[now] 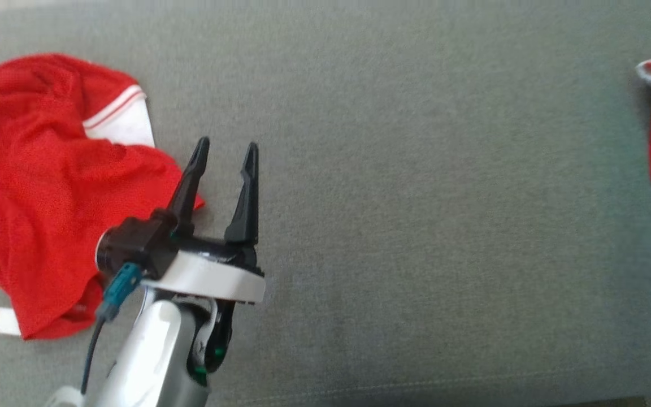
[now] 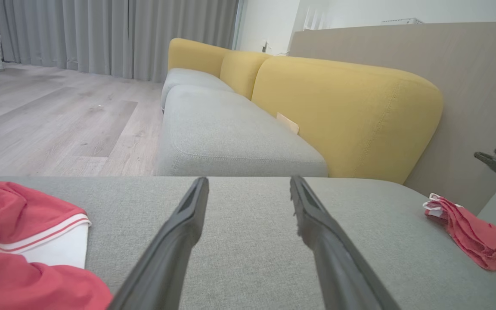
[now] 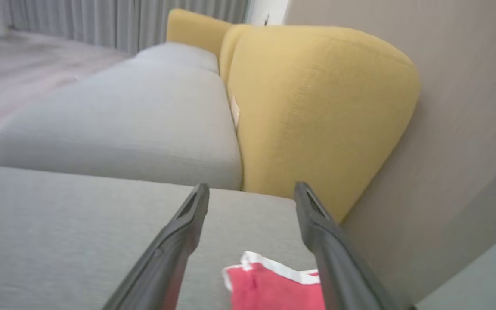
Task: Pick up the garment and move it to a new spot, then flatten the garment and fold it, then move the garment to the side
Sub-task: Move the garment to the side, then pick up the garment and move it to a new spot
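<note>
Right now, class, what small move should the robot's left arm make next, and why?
Probably ease the left gripper a little to its left and down onto the near edge of the garment. Its jaws stand open and empty just beside the jersey, which lies crumpled, not yet flattened, on the grey cushion.

garment [image 1: 37, 186]: mesh cloth | cushion [image 1: 416, 198]: matt woven fabric | floor [image 2: 58, 112]: wood

A big gray cushion [image 1: 416, 198] lies in front. Next to it stands a sofa [image 2: 239, 129] with a gray seat and fat yellow back cushions [image 2: 342, 112]. The floor [image 2: 58, 120] is pale wood. Long gray curtains [image 2: 101, 34] hang at the back, beside a white wall [image 2: 269, 21]. A tan wall [image 2: 467, 86] runs behind the sofa.
</note>
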### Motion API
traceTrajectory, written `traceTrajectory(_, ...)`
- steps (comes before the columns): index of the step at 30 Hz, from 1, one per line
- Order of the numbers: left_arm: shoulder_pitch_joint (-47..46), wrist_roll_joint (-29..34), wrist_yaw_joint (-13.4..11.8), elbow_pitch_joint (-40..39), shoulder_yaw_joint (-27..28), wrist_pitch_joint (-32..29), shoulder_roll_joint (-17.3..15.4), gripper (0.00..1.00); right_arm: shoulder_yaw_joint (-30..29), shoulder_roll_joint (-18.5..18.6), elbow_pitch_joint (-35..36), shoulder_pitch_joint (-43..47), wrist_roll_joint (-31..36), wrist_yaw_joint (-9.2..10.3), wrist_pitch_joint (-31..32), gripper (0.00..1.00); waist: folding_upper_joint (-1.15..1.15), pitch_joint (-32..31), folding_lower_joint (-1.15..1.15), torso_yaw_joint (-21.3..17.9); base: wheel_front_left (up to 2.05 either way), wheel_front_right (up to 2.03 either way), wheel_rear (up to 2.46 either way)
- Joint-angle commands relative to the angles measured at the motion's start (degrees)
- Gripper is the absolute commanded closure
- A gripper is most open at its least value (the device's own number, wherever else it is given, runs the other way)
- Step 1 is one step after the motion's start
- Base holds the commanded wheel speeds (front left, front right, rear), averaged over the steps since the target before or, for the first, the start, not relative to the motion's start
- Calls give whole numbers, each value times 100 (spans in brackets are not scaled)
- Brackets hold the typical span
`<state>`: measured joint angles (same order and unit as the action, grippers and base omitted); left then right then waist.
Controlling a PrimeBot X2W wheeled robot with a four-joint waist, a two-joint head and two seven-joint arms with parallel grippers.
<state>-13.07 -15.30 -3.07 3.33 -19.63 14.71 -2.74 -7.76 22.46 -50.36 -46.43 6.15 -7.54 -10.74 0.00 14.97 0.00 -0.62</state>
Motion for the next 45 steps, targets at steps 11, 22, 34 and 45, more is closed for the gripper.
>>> traceTrajectory(11,471,-28,-87,-344,578,29,-14,0,639,-1742,2049,1783,-1099,5,-142,0,0,-1022,0,-246,0,0,0)
traceTrajectory(22,1025,-73,-41,-224,815,29,-14,0,1099,-1956,3006,3307,-1651,5,-338,0,0,-1434,0,-346,0,0,0)
traceTrajectory(34,1307,-124,-1,-155,764,29,-14,0,1155,-1958,3472,3939,-1779,5,-423,0,0,-1557,0,-337,0,0,0)
traceTrajectory(45,1263,-129,-25,-193,746,29,-14,0,1208,-1958,3606,4003,-1841,5,-425,0,0,-1539,0,-322,0,0,0)
